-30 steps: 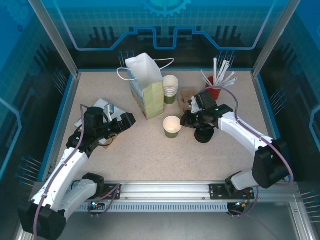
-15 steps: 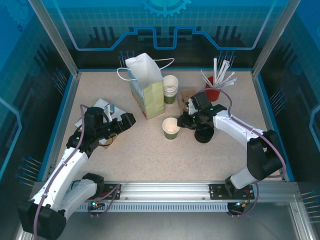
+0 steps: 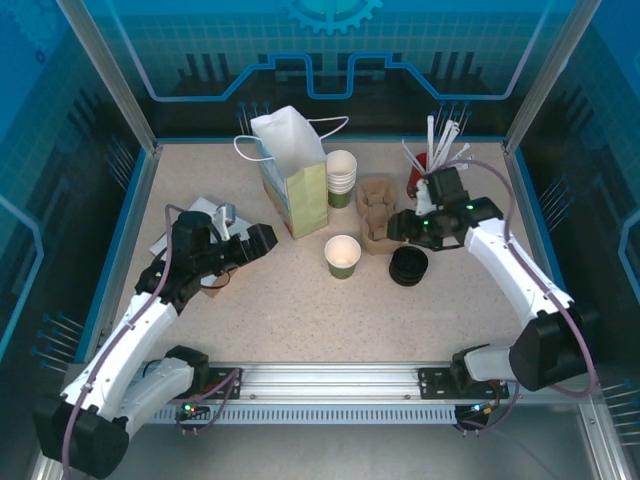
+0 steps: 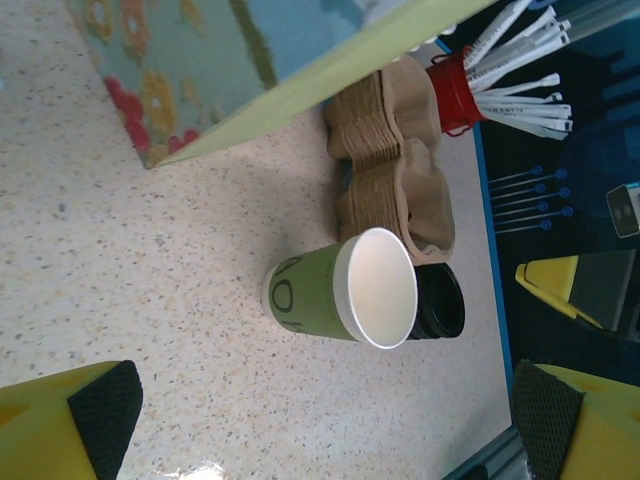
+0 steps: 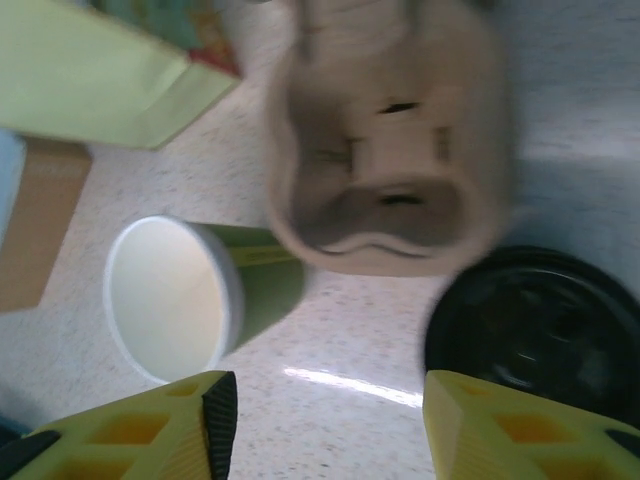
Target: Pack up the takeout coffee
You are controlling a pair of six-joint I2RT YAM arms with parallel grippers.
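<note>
Room: we see the lidless olive-green paper cup (image 3: 343,256) ringed by bare speckled table (image 3: 300,305).
Grippers: left gripper (image 3: 258,240) and right gripper (image 3: 392,228) spread, empty.
Left wrist: cup's dark printed mark.

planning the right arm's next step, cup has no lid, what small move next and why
Probably lower the right gripper onto the black lid stack and take one lid: the cup stands lidless beside it, and the jaws are open and empty.

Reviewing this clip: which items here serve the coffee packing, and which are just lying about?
Likely for the job: lidless cup, black lids, paper bag, cup carriers.
Lying about: stacked cups, red cup of straws.
</note>
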